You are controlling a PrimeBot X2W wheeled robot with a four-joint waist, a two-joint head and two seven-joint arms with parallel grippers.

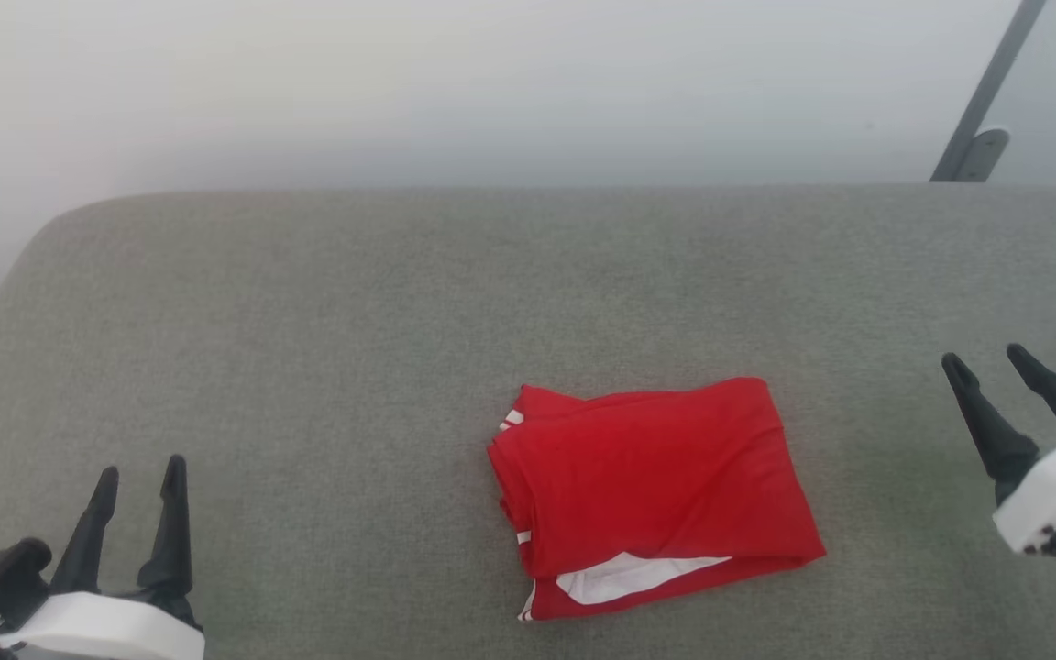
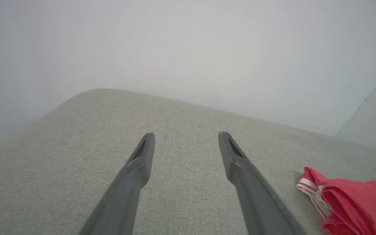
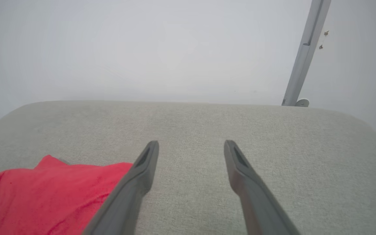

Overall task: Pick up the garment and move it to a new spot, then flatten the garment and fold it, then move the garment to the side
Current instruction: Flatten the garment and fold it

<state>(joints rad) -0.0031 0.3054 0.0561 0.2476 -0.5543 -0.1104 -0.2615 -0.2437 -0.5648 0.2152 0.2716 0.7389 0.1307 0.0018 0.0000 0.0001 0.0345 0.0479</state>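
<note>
Head view, from the left: our left gripper (image 1: pixel 142 467) hovers empty, jaws apart. The folded small red jersey shirt with white trim (image 1: pixel 656 486) lies near the front of the grey fabric counter (image 1: pixel 354 302). Our right gripper (image 1: pixel 985 356) hangs empty, jaws apart. We judge the shirt soft, light and limp, best pinched through all layers at opposite edges.
</note>
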